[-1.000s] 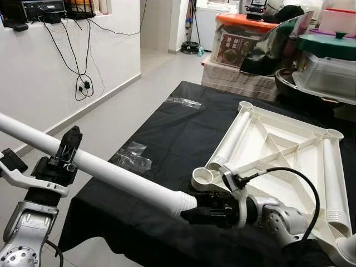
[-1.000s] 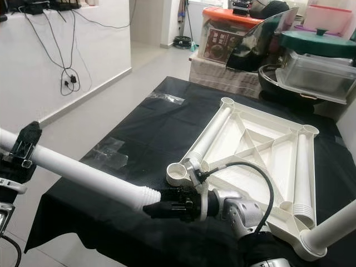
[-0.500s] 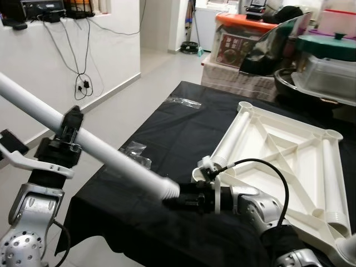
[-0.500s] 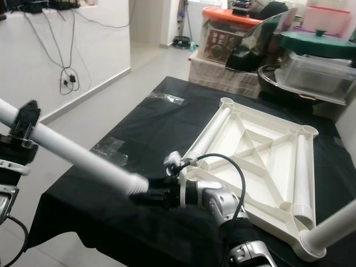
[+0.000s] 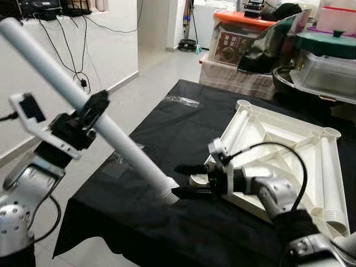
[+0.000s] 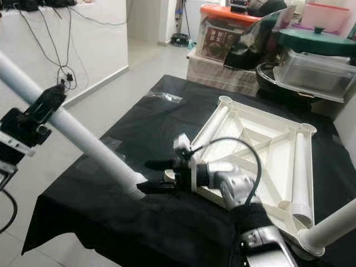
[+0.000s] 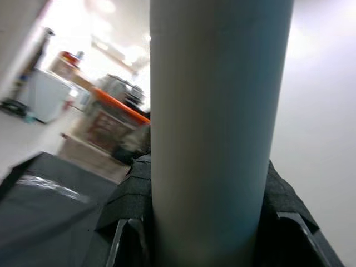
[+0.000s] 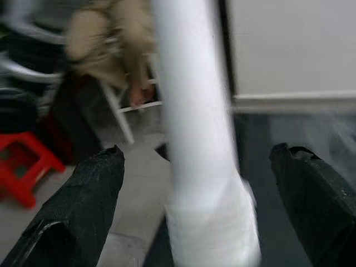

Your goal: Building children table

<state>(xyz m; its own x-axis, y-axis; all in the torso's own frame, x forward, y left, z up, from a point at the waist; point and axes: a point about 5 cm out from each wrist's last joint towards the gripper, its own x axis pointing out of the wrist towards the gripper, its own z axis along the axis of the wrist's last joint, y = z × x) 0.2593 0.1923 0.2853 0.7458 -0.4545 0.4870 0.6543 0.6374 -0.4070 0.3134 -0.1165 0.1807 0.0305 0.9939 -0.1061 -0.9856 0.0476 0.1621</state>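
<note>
My left gripper (image 5: 89, 117) is shut on a long white table leg (image 5: 119, 147), held steeply tilted over the table's left front corner. The leg's ribbed lower end (image 5: 167, 194) hangs above the black cloth (image 5: 167, 133). My right gripper (image 5: 188, 180) is open just right of that end, one finger above and one below, not touching it. In the right wrist view the blurred leg (image 8: 194, 139) stands between the widely spread fingers (image 8: 78, 206). The white tabletop (image 5: 278, 150) lies upside down on the cloth, with another leg (image 6: 334, 222) attached at its near right corner.
Clear plastic bags (image 5: 183, 101) lie on the cloth at the far left. Storage boxes (image 5: 245, 39) and a green-lidded pot (image 5: 328, 44) crowd the back. Cables (image 5: 83, 83) hang on the left wall. Open floor lies to the table's left.
The leg has swung much steeper and its ribbed end is still above the cloth. My right gripper has let go of that end and opened. My left gripper rose with the leg.
</note>
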